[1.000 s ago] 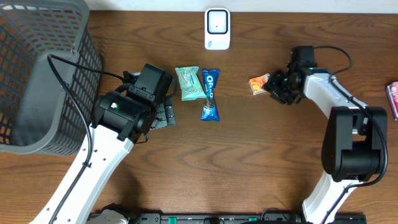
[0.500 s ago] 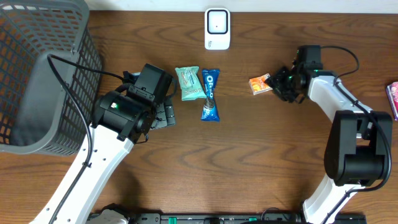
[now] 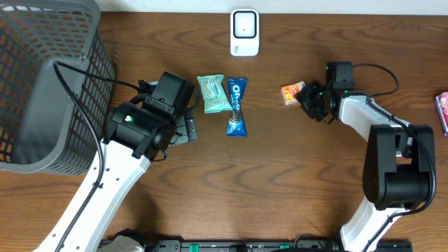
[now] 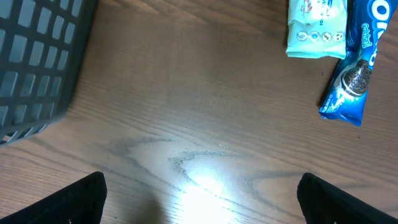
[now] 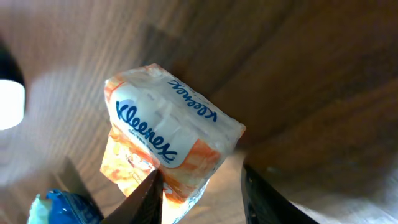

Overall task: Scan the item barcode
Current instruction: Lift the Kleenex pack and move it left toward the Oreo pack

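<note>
Brown wood-grain table [image 3: 280, 182], seen from above, fills the frame. A grey mesh basket [image 3: 42, 84] sits at 10 o'clock, probably the drop-off for goods once scanned. The left claw [image 3: 183, 130], at 9 o'clock from centre, is spread as wide as it goes and holds nothing. It hangs just beside the snacks, apparently parked clear of the other arm's work. The right claw [image 3: 304, 98], at 2 o'clock, points toward 9 o'clock with its jaws part open. A white scanner [image 3: 244, 31] sits at 12 o'clock by the table's edge, within reach of both arms, so either arm could likely present an item to it. A blue Oreo bar [image 3: 236, 106] and a mint pack [image 3: 213, 94] lie side by side, touching, just left of centre, seemingly waiting their turn. The orange-and-white Kleenex pack [image 3: 292, 92], the item in hand, lies at 2 o'clock, well apart from the scanner. The right claw straddles its near end. In the wrist view one finger [image 5: 149, 196] touches the wrapper, while bare wood shows beside the other, so the grip looks not yet made. A pink packet [image 3: 442, 112] peeks in at 3 o'clock.
</note>
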Robot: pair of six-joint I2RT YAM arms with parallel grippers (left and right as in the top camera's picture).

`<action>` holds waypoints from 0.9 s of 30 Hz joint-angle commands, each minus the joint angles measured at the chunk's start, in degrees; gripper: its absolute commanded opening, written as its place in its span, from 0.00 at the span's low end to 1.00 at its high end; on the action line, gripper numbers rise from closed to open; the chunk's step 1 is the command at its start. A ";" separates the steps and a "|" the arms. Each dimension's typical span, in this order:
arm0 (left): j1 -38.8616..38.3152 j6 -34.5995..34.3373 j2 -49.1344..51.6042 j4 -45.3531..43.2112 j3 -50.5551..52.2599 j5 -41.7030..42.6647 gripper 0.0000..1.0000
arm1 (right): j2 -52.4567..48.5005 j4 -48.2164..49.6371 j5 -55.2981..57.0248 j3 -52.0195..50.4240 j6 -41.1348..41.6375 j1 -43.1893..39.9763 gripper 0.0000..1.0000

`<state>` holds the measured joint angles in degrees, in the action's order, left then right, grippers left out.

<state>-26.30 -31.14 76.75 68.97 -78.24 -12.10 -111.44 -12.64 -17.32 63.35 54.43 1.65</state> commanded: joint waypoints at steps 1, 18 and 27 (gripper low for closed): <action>0.20 -0.24 0.42 0.17 0.09 -0.11 0.98 | 0.79 2.93 2.05 -3.43 3.02 0.28 0.36; 0.20 -0.24 0.42 0.17 0.09 -0.09 0.98 | 0.63 21.03 2.36 -11.78 4.24 0.28 0.01; 0.20 -0.24 0.42 0.20 0.09 -0.11 0.98 | 0.66 31.56 -19.98 -11.74 -5.95 -0.26 0.01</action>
<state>-26.30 -31.14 76.75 68.97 -78.24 -12.10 -110.52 17.19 -25.58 51.79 53.19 1.58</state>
